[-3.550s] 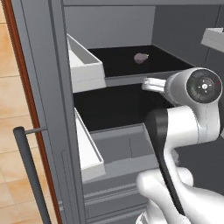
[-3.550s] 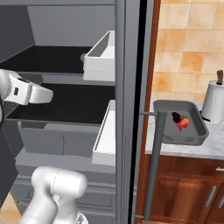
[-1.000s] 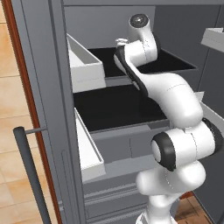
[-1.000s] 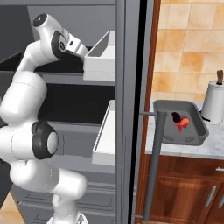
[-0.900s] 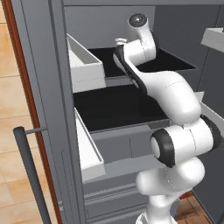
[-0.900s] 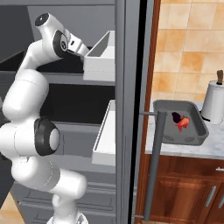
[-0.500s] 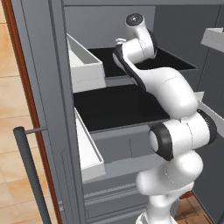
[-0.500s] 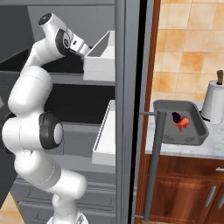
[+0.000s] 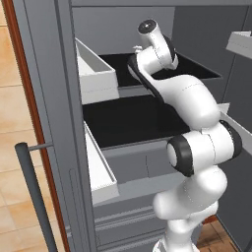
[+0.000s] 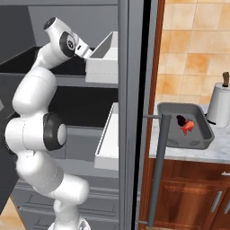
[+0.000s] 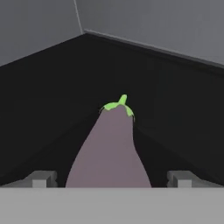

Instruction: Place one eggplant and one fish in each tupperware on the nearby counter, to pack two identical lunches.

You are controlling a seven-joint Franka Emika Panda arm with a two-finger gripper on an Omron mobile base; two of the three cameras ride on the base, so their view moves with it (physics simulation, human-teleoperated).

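An eggplant (image 11: 109,148), dull purple with a green stem, lies on the black upper fridge shelf (image 9: 197,71) with its stem pointing away from the hand. My gripper (image 11: 110,179) is open, one fingertip (image 11: 41,179) on each side of the eggplant's thick end with a small gap on both sides. In the right base view the hand (image 10: 85,50) reaches into that shelf behind a door bin. On the counter stands the dark grey tupperware (image 10: 166,134), holding a red-orange fish (image 10: 187,126) and a dark eggplant (image 10: 180,119).
White door bins (image 9: 96,74) (image 9: 101,172) jut out beside the arm at both shelf levels. The fridge door's edge (image 10: 130,112) and its long handle (image 10: 157,179) stand between the shelves and the counter. A paper-towel roll (image 10: 221,105) stands right of the container.
The arm has swung up from the lower shelf to the upper one, and in the last second the hand edged deeper in. The jaws stayed wide.
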